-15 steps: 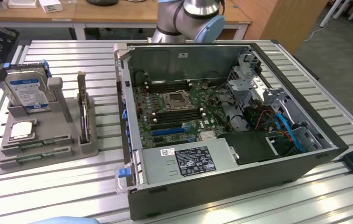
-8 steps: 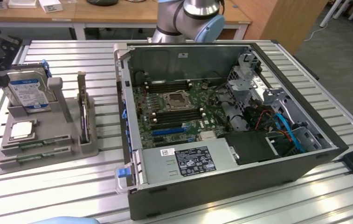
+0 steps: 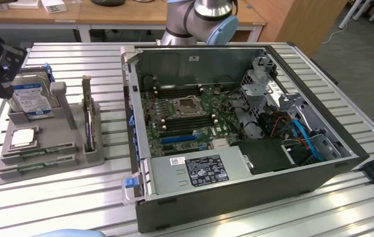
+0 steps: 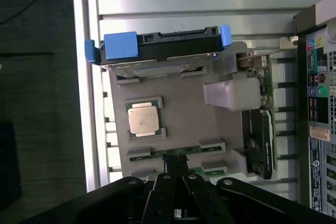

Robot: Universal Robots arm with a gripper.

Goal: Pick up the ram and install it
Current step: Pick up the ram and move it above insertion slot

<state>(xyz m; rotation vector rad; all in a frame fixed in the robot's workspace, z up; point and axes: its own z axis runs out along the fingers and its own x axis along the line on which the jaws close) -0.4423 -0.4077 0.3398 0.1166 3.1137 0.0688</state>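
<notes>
Ram stick is laid flat in the nearest slot of the grey holder, at the exterior view's left on the slatted metal table. A second ram stick is laid parallel just behind it. Both are kept between small clips, and neither is touched.

Just beyond them a square processor is seated in the holder. A tall dark card is stood on edge along the side toward the computer case. Farther back, a silver hard drive with a blue label is stood upright.

The gripper is hung well above the holder, over the processor and ram sticks. In the wrist view the gripper is seen with its fingers pressed together and nothing clamped between them, while the ram stick is seen lying in the holder below.

At the exterior view's right the case is laid open, so that the green motherboard and the labelled power supply are exposed. Behind the case the arm is mounted, and wooden desks are seen farthest back.
</notes>
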